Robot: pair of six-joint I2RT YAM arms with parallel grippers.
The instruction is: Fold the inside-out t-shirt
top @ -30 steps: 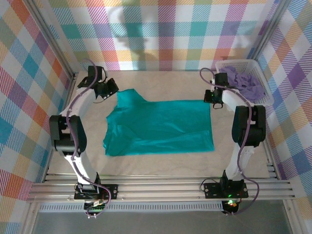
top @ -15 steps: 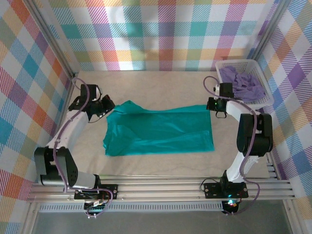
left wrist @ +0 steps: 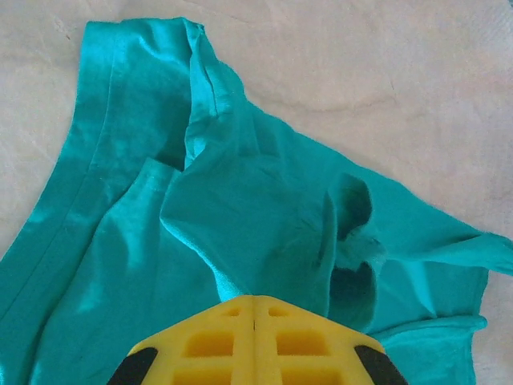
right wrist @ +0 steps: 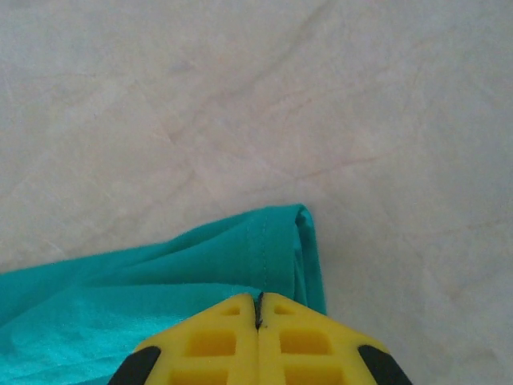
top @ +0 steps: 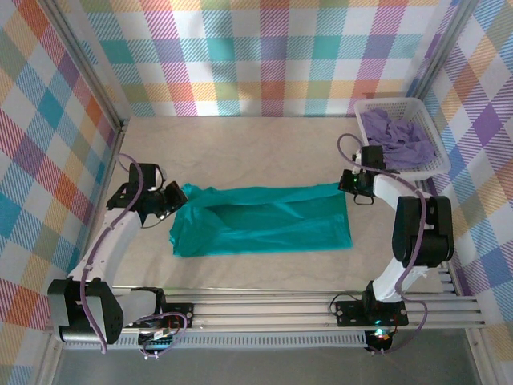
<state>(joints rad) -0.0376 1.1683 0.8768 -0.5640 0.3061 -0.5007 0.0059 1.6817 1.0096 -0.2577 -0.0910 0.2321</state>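
Inside-out t-shirt [top: 264, 228]: teal-green, spread across the middle of the worktop [top: 256, 148], long side going left to right.
Far edge of the shirt: runs in a line from one gripper to the other, with soft folds along it.
Near edge of the shirt: flat on the worktop.
Left gripper [top: 178, 196]: squeezed shut on the far left end of the shirt.
Left wrist view: yellow fingers [left wrist: 208, 341] pressed together, bunched cloth coming out from between them, folds and a stitched edge just ahead.
Right gripper [top: 346, 186]: squeezed shut on the far right corner of the shirt.
Right wrist view: yellow fingers [right wrist: 208, 345] closed tight on a stitched hem, bare worktop past it.
Basket [top: 433, 160]: white, at the far right corner of the worktop, near the right gripper, not touching the shirt.
Purple garment [top: 397, 132]: crumpled up inside the basket.
Walls: checked cloth in many colours on three sides.
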